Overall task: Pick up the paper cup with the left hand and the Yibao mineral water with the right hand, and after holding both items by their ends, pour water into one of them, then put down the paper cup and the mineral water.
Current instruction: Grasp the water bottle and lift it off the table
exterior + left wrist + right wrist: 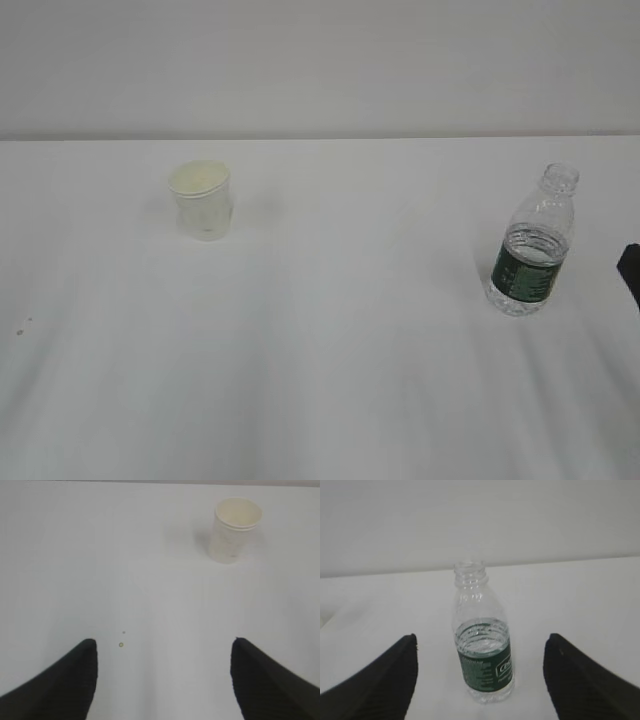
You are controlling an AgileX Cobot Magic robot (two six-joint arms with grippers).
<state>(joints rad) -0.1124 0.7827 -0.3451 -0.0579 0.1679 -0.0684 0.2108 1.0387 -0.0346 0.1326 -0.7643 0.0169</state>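
Note:
The paper cup (202, 199) stands upright on the white table at the left; in the left wrist view the cup (233, 529) sits far ahead and to the right of my open left gripper (165, 642), which holds nothing. The Yibao mineral water (533, 243), uncapped and about half full, stands upright at the right. In the right wrist view the bottle (483, 655) stands just ahead of my open right gripper (480, 639), centred on the gap between its black fingers and touching neither. Only a black corner of the right hand (630, 268) shows in the exterior view.
The white table (330, 360) runs back to a pale wall. Two tiny specks (121, 644) lie on the cloth just ahead of the left fingers.

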